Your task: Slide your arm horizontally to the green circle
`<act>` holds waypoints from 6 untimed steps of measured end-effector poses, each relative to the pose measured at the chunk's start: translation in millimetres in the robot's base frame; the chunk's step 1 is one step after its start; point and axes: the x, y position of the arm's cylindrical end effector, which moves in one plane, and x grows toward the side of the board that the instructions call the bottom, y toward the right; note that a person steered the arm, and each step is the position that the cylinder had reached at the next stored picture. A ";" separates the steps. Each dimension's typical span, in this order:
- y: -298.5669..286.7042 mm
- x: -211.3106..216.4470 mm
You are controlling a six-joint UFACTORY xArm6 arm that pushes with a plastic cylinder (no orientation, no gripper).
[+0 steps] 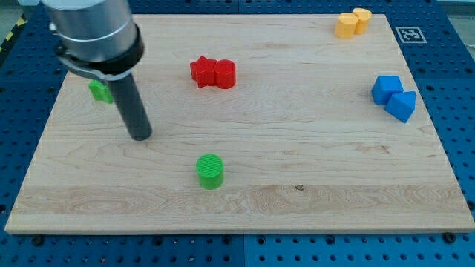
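The green circle is a short green cylinder standing low on the wooden board, left of centre. My tip is the lower end of the dark rod, on the board to the view's upper left of the green circle and apart from it. A second green block lies near the board's left edge, partly hidden behind the rod, so its shape is unclear.
A red star and a red cylinder touch each other at the upper middle. Two yellow blocks sit at the top right. Two blue blocks sit at the right edge.
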 end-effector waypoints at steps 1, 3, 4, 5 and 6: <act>15.2 0.0; 64.2 1.7; 78.7 5.3; 97.4 22.4; 113.2 24.2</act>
